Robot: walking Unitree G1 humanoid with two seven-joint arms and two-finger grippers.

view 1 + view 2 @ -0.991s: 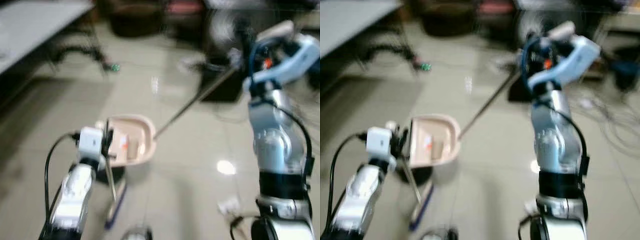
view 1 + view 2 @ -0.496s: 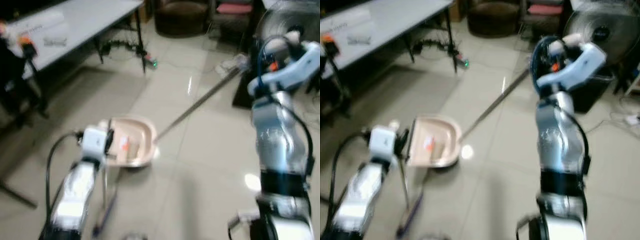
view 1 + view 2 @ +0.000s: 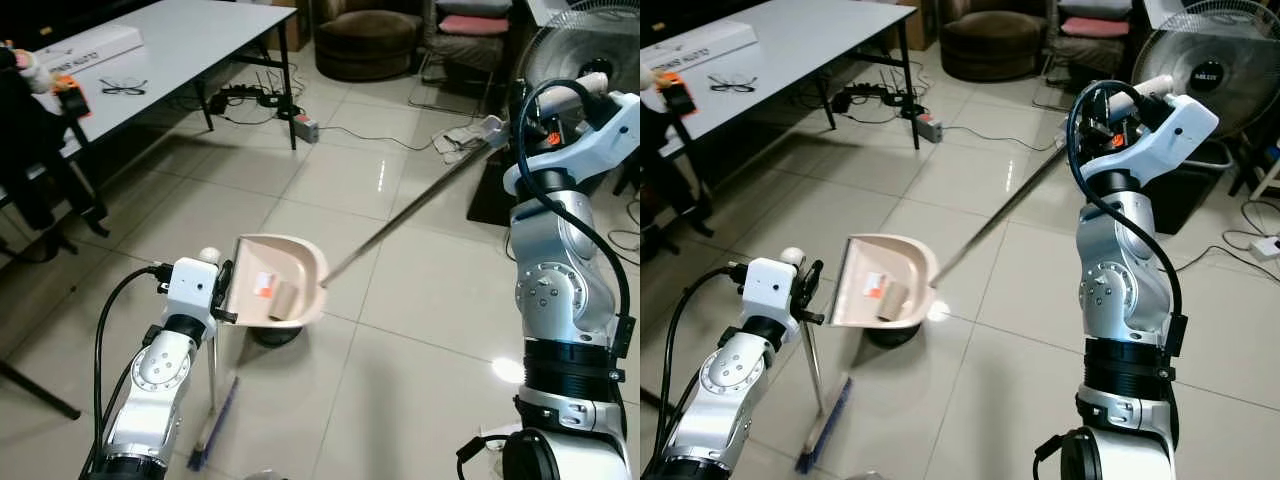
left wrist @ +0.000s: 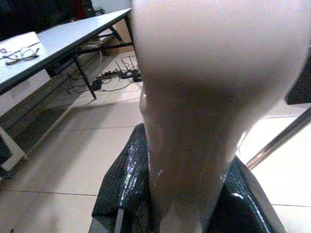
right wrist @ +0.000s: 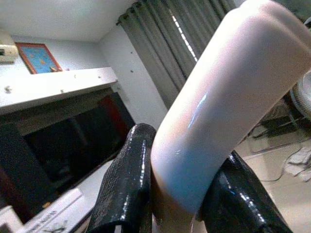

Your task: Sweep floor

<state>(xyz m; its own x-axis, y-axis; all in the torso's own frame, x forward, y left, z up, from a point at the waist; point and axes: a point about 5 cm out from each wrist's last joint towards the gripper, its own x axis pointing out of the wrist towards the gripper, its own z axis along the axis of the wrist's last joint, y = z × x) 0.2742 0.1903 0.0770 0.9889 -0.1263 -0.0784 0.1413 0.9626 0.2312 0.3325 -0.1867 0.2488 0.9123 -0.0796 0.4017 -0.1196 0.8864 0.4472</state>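
Two tools are in play: a beige dustpan (image 3: 272, 290), lifted clear of the tiled floor (image 3: 420, 340) at the centre of the head view, and a broom whose blue bristles (image 3: 827, 425) touch the tiles at about seven o'clock from it. The pan carries a small cardboard tube (image 3: 287, 299) and an orange scrap. The left hand (image 4: 184, 194) is clamped on the broom's beige handle. A long metal pole (image 3: 410, 208) runs from the pan toward two o'clock. The right hand (image 5: 177, 194) is closed around a smooth pale grip. Both tools look light and rigid; the glossy plastic may slip or twist, so a firm hold near each handle's end seems wise. A white table (image 3: 180, 40) stands at ten o'clock, a fan (image 3: 1215, 60) at two.
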